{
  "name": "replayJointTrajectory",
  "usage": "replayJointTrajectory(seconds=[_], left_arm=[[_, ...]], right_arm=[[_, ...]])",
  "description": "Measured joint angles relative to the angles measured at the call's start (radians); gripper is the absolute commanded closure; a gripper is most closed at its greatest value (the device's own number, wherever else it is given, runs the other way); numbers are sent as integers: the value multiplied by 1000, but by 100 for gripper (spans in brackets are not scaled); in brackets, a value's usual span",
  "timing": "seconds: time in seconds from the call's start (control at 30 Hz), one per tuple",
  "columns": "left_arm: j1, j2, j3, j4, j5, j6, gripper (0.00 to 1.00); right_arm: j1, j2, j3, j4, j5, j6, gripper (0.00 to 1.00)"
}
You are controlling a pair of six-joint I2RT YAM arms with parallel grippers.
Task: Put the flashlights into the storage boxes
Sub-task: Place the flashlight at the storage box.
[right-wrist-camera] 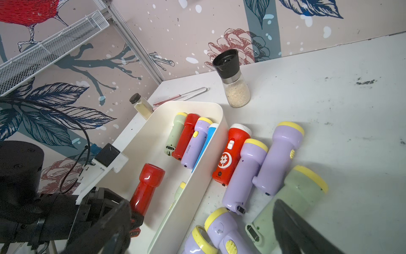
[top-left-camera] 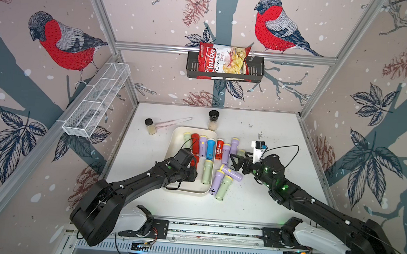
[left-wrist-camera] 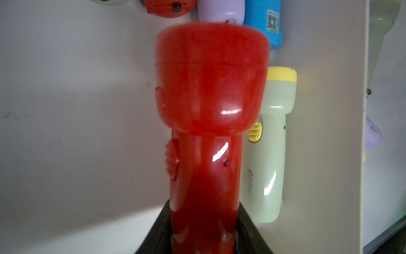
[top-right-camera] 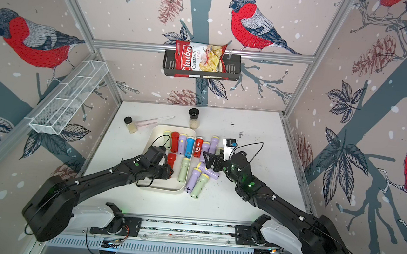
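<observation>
Now: left gripper [right-wrist-camera: 131, 216] clenched on tail of red flashlight [left-wrist-camera: 211, 105], head aimed at far row, body over bare floor of storage box [right-wrist-camera: 140, 136]. Contact with floor unclear. Tail grip probably leaves it free to settle parallel beside pale green flashlight [left-wrist-camera: 270, 143] lying inside. Right gripper [top-left-camera: 236, 162] spread wide, holding nothing, poised over loose flashlights [top-left-camera: 231, 174] on table [top-left-camera: 272, 128] just beside box wall, likely choosing next pick.
</observation>
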Motion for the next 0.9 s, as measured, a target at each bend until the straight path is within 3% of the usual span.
replayJointTrajectory(seconds=[0.6,0.9], left_arm=[[10,60,20,24,71,18,73],[11,76,24,47,88,18,61]], right_arm=[[0,-11,-1,-45,45,0,1],[0,-11,-1,-47,45,0,1]])
